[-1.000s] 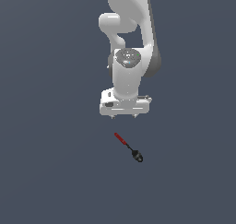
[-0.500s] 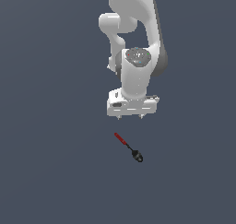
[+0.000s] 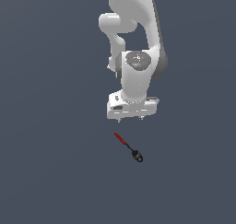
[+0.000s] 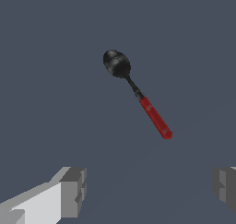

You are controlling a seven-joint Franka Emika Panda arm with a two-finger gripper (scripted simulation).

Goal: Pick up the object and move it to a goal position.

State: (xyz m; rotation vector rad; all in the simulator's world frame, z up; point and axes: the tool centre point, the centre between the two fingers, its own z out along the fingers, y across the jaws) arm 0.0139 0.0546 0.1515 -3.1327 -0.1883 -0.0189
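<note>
The object is a small spoon-like tool (image 3: 128,147) with a red handle, thin dark shaft and black rounded head, lying flat on the dark grey surface. It also shows in the wrist view (image 4: 137,93). My gripper (image 3: 130,119) hangs above and just behind it, apart from it and not touching. The fingers are spread wide and hold nothing. In the wrist view the gripper (image 4: 147,191) shows one fingertip (image 4: 73,191) on one side and the other at the frame's far edge, with the tool beyond them.
The white arm (image 3: 138,48) rises behind the gripper toward the top of the exterior view. The plain dark grey surface (image 3: 50,163) extends all around the tool. No goal marker shows.
The gripper has shifted toward the exterior view's right and turned a little, now more in line with the tool's shaft. The tool has not moved.
</note>
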